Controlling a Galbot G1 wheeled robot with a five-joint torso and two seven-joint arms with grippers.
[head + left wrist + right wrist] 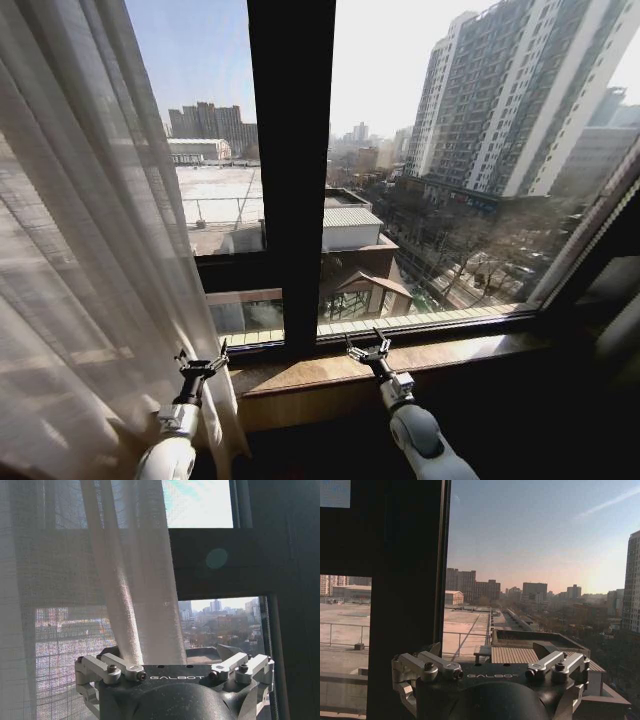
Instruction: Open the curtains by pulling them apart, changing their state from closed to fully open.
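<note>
Curtains (90, 250): sheer white pleated fabric gathered on the outer side of the left gripper (203, 363), its inner edge hanging just beside and partly in front of that gripper. Left gripper: jaws spread open, raised toward the window sill (450, 352), nothing clamped; in the left wrist view a curtain fold (140, 605) drops down to the spread fingers (117, 669). Right gripper (367, 350): jaws open, empty, held over the sill, beside the dark central window post (291, 170), well apart from the fabric.

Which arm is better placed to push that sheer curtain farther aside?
Left, probably: the left gripper is open right beside the curtain edge, while the right gripper faces bare window.
</note>
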